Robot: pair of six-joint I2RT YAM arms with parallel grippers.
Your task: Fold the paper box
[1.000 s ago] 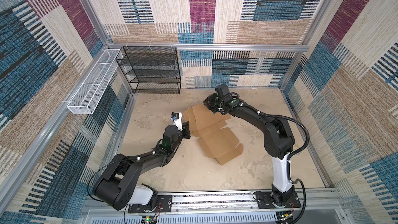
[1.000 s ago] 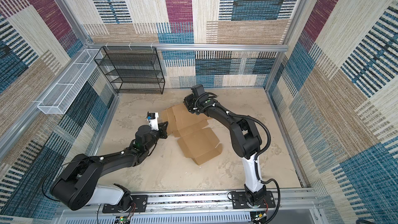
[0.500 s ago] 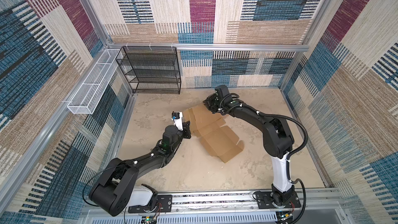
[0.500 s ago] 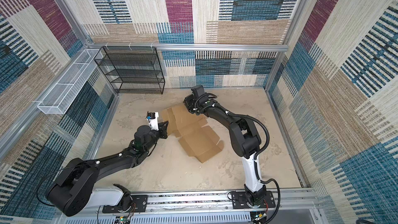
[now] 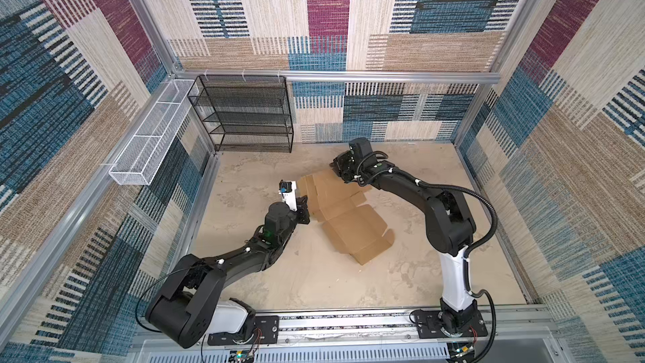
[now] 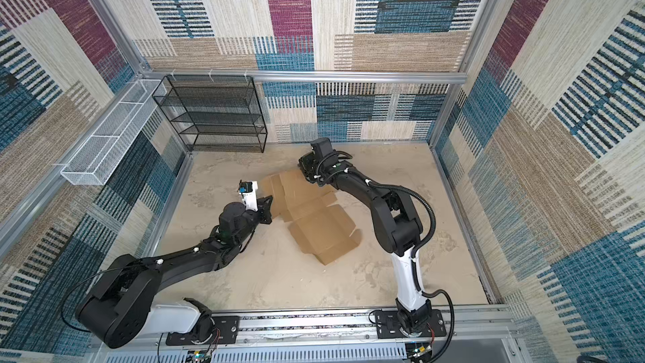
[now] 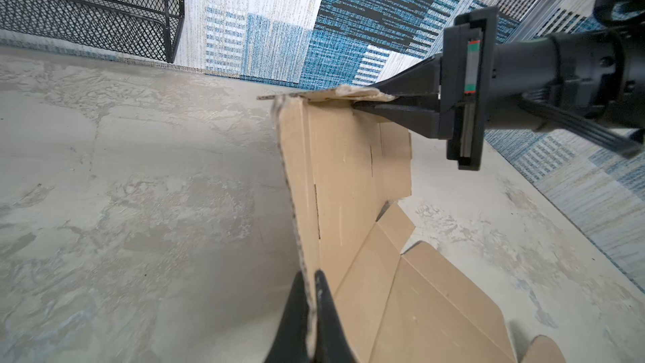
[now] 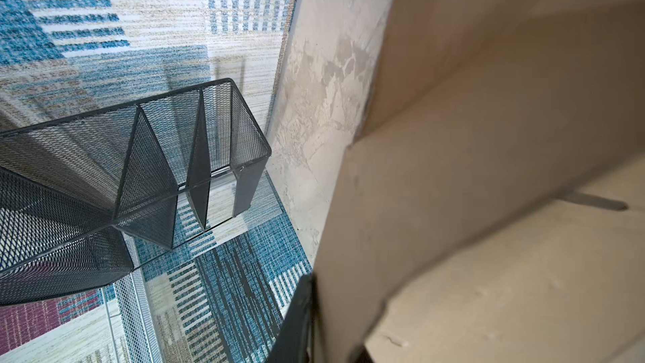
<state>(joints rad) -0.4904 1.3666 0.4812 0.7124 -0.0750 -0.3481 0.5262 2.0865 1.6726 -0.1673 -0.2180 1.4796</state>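
The paper box (image 5: 349, 228) (image 6: 314, 228) is a brown cardboard sheet with flaps, partly raised at its far end, lying mid-floor in both top views. My left gripper (image 5: 303, 204) (image 6: 268, 204) is shut on the sheet's left edge. In the left wrist view its fingertips (image 7: 310, 275) pinch that edge of the cardboard (image 7: 349, 169). My right gripper (image 5: 340, 178) (image 6: 305, 176) is shut on the far corner, and the left wrist view shows it (image 7: 366, 99) clamping a bent flap. In the right wrist view cardboard (image 8: 453, 169) fills most of the frame beside one dark finger (image 8: 303, 295).
A black mesh shelf (image 5: 244, 113) (image 8: 139, 155) stands against the back wall at the left. A white wire basket (image 5: 150, 141) hangs on the left wall. Patterned walls enclose the floor, and a metal rail (image 5: 349, 323) runs along the front.
The right gripper's jaws have narrowed on the far corner. The sheet's near end has slid slightly. Both arms stay almost where they were.
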